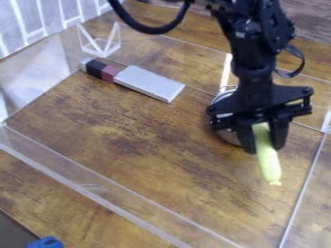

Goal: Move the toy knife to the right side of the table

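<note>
A: Where is the toy knife (266, 161) right now?

B: At the right side of the table (116, 145), near the clear acrylic wall (305, 199) on that edge. The gripper (261, 133) has its jaws closed on the knife's upper end, and the yellow-green stick slants down toward the near-right, with its lower tip at or just above the wood. I cannot tell whether it actually touches.

A: So the job looks almost finished?

B: I'd judge so. The knife is already on the right side; what is left is setting it down and letting go.

A: What could spoil that?

B: A few things. The steel pot (230, 105) sits just behind the gripper, touching or nearly touching the fingers from this view. If the jaws spread wide or the arm swings back, they could knock the pot and shove it across the planks.

A: And the knife itself?

B: It is held by one end only, at a slant. Released from any height, it could tip and roll, since it is slim and rounded. It might also skid against the acrylic wall and bounce back left.

A: Anything else in the way?

B: No. The grey slab (139, 80) with the red-and-black end lies well apart, at the far left.
</note>
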